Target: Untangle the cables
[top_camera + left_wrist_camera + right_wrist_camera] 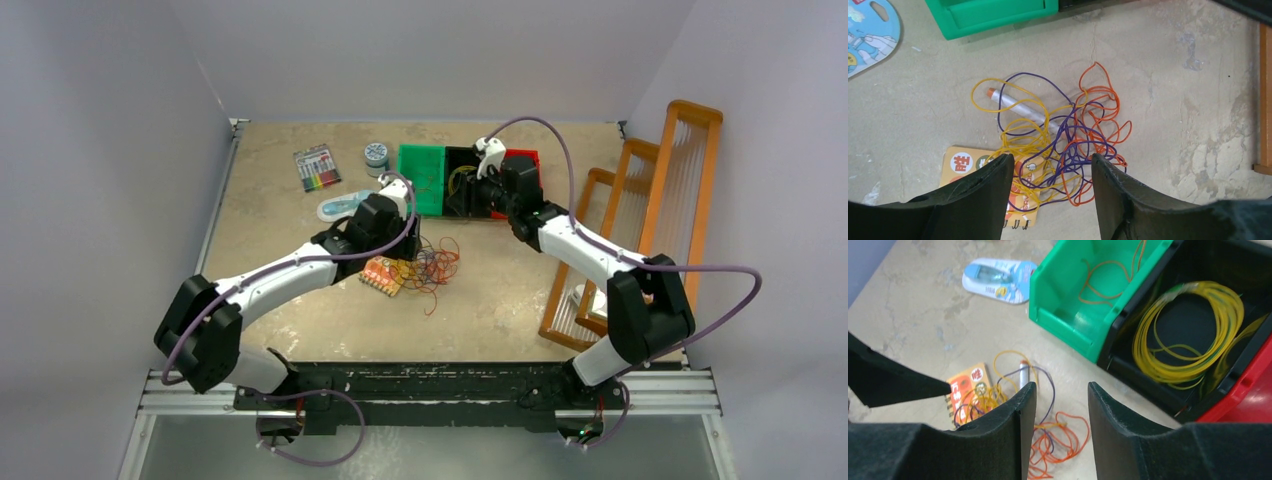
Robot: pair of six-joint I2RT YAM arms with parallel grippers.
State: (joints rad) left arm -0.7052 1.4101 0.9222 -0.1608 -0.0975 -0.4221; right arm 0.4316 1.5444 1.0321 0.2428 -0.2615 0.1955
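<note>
- The left hand (pixel 1053 167) stood open, its fingers well above the tangled cables (pixel 1068 135) on the counter (pixel 1188 75) and gripping nothing.
- The right hand (pixel 1062 395) hung part open and empty beside the bins.
- The green bin (pixel 1068 332) held an orange loop (pixel 1100 285), and the black bin (pixel 1138 382) a yellow coil (pixel 1193 340).
- Bare counter lay to the right of the tangle.

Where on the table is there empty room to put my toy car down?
The biggest bare patch of table lies between the cable tangle and the wooden racks. Another lies left of the marker pack, by the wall. The middle is crowded: tangle, orange notebook, left gripper above it. The bins crowd the far middle.
</note>
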